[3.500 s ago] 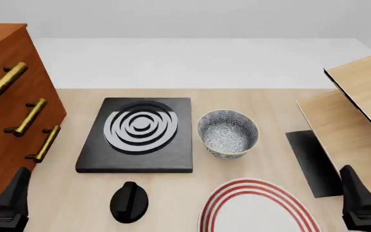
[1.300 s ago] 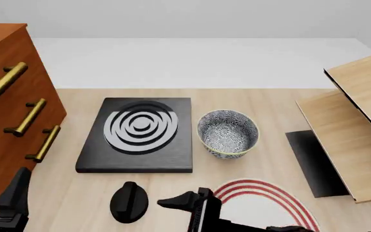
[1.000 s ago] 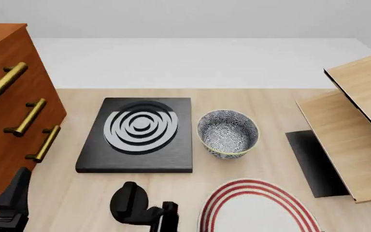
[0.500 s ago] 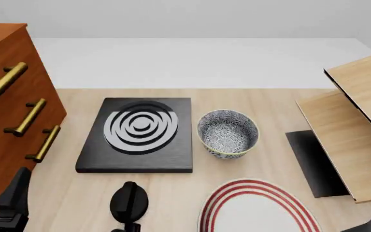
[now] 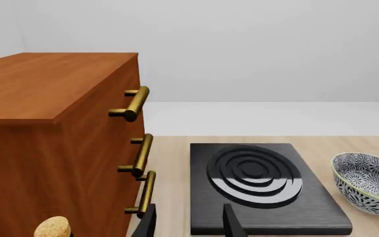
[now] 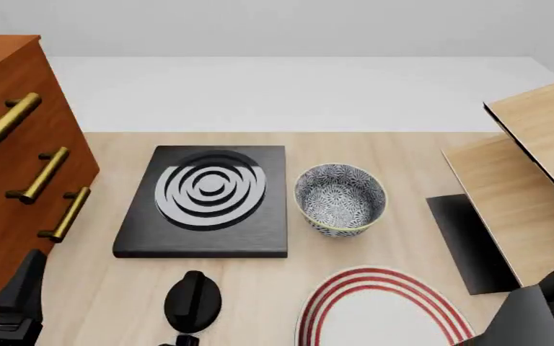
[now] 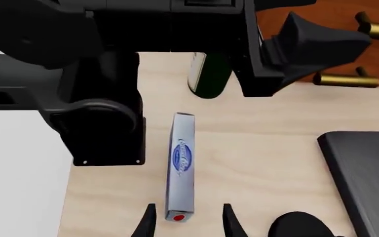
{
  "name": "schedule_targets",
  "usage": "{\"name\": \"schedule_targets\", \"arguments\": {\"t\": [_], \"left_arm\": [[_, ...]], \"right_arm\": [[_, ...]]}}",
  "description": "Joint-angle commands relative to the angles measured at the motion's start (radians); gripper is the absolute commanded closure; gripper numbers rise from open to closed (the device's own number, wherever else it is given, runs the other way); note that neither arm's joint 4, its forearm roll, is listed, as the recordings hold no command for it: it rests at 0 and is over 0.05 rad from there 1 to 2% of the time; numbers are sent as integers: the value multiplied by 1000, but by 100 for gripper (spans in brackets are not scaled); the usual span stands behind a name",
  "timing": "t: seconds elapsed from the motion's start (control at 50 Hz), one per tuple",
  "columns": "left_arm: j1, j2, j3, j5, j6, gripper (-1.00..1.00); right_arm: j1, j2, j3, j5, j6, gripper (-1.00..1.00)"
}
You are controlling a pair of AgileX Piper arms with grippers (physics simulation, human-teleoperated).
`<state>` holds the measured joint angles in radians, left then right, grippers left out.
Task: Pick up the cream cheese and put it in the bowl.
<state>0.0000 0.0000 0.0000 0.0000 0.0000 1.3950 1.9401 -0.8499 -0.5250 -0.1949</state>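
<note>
Since half a second ago the right arm's dark body has come further into the worktop's near right corner; its fingertips by the knob shifted slightly left and nearer. Left end effector sits low at the near left corner beside the wooden drawer cabinet, fingers spread, nothing between them. Black stove plate lies mid-worktop, knob nearer. The bowl stands just right of the stove plate, nothing inside. The red-ringed plate at the near edge carries nothing. The cream cheese lies flat on the worktop; right end effector hovers at its end, released, fingers straddling it.
</note>
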Motion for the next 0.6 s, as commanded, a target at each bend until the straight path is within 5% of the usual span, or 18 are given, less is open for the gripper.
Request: {"name": "schedule_targets", "arguments": {"t": [0.02,0.6], "left_arm": [[0,0,0,0,0,-100],[0,0,0,0,0,-100]], "right_arm": [[7,51,-33,-5,21,-100],[27,137,-87,-19,68,-100]]}}
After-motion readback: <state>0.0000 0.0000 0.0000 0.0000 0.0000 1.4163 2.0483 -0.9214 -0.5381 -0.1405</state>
